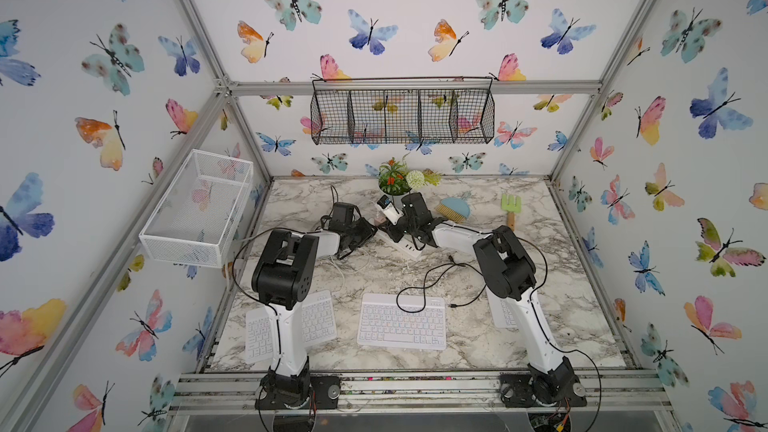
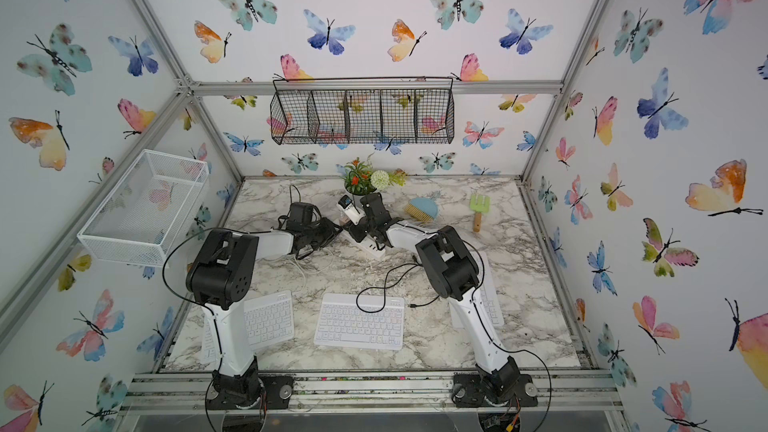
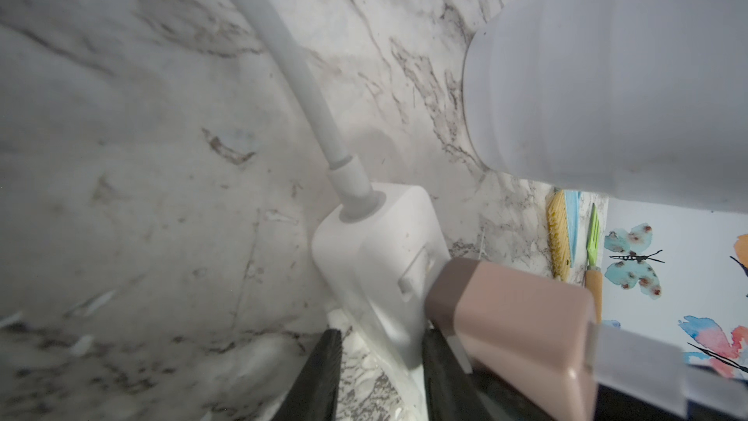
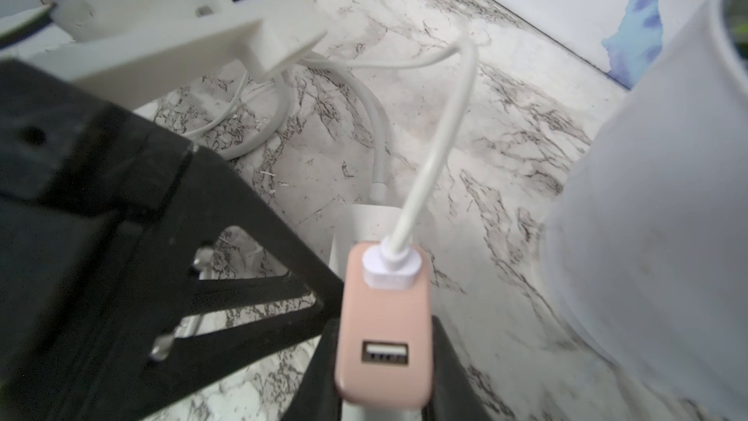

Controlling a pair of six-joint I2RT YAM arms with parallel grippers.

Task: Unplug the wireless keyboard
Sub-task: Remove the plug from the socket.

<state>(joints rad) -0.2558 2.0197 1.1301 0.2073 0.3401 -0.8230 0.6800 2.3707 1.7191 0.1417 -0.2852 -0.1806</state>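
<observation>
Keyboards lie in a row along the front edge of the table (image 1: 561,268). The wireless keyboard (image 1: 402,320), its keys faintly tinted, is the middle one and lies flat. A plain keyboard (image 1: 320,317) sits partly under the left arm, and another plain keyboard (image 1: 500,313) under the right arm. A black cable (image 1: 422,284) lies looped over the wireless keyboard's far right corner.

Both arms reach toward the middle of the table, nearer the back edge. A white power strip (image 3: 376,261) lies there with a pink charger (image 3: 510,317) plugged into it. The right claw (image 4: 382,319) is clamped on the charger, one finger against each side. A white cable (image 4: 437,147) runs out of the charger's end. The left claw (image 3: 382,332) straddles the strip's end with its fingers close beside it; I cannot tell whether they press it. A white flower pot (image 1: 392,191) stands just behind, at the back edge.
</observation>
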